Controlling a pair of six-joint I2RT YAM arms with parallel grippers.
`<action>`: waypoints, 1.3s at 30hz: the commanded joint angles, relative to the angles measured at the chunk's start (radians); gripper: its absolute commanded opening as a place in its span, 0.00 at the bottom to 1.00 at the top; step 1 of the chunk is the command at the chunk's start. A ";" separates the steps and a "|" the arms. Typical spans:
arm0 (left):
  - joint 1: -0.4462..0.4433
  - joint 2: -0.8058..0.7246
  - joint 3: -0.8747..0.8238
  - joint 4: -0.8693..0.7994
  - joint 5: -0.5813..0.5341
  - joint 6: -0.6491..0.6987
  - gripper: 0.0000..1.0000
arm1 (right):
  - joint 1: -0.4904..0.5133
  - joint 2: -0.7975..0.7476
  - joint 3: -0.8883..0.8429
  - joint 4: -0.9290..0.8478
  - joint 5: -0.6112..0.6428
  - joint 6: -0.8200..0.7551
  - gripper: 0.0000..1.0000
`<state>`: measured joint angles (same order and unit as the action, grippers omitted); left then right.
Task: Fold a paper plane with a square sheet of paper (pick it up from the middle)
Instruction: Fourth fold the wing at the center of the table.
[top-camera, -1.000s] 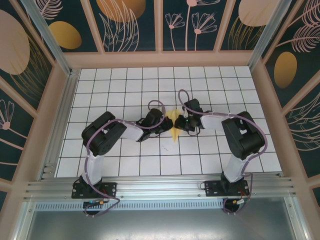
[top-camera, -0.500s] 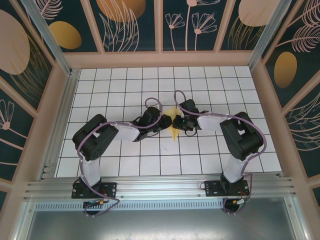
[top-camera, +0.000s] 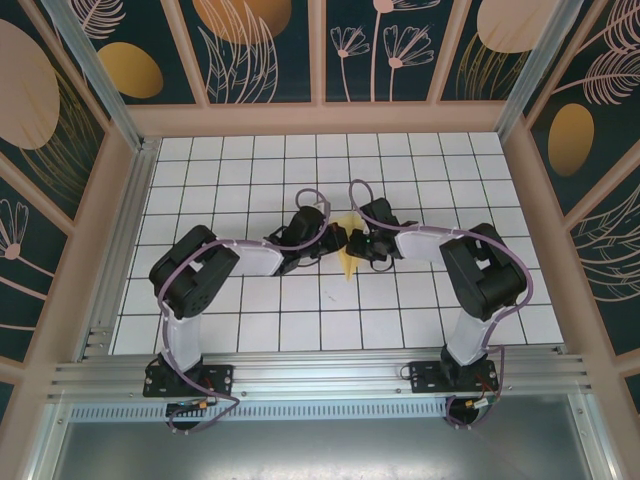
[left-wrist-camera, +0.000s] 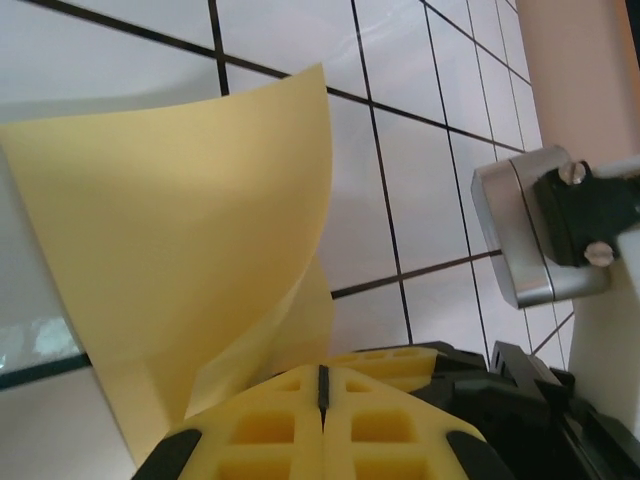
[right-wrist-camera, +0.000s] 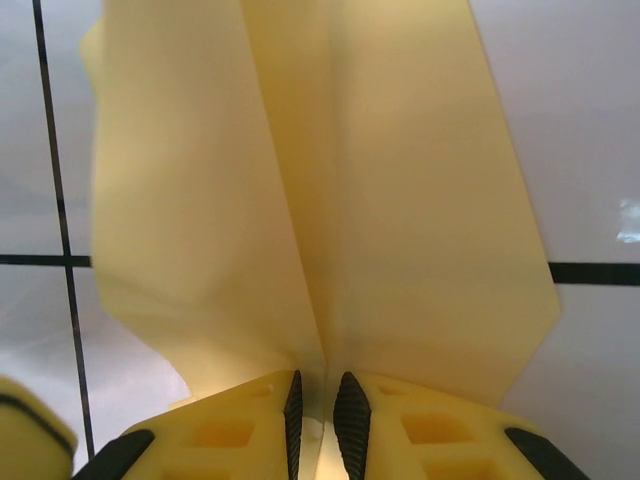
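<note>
Mid-fold at the centre of the white grid table (top-camera: 250, 180): my left gripper (top-camera: 335, 238) and my right gripper (top-camera: 352, 240) meet nose to nose over the yellow paper (top-camera: 346, 264), which rests beneath them on the tiles, its narrow tip pointing back toward my bases. On the left wrist camera, my yellow pads (left-wrist-camera: 260, 430) are pressed flat together, and a loose flap of the sheet rises from them in a soft curve, so I judge that hand clenched on the paper's edge. On the right wrist camera, my other pair of fingertips (right-wrist-camera: 240, 425) stands a sliver apart, not yet nipping the sheet, right where a long centre crease runs down between two panels. As far as these views show, the paper is on the table and no longer a flat square: it carries at least that one lengthwise fold and tapers at one end. It is not a finished dart, though. The panels splay wide and the left flap bows instead of lying flat. By my reckoning the wing folds and a firm pressing of the creases remain, with a torn or skewed fold the risk if my two hands pull apart.
</note>
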<state>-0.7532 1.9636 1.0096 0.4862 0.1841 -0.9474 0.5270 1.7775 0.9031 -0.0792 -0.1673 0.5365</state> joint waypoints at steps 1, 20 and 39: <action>0.007 0.066 0.061 -0.092 -0.021 0.030 0.01 | -0.002 0.069 -0.054 -0.127 0.068 -0.012 0.23; 0.010 0.132 0.095 -0.195 -0.068 0.046 0.00 | -0.137 -0.199 -0.212 0.202 -0.426 0.039 0.17; 0.010 0.135 0.095 -0.197 -0.064 0.026 0.00 | -0.115 -0.026 -0.232 0.266 -0.551 0.059 0.09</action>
<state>-0.7433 2.0674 1.1027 0.3370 0.1303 -0.9211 0.4026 1.7332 0.6933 0.1806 -0.6853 0.6056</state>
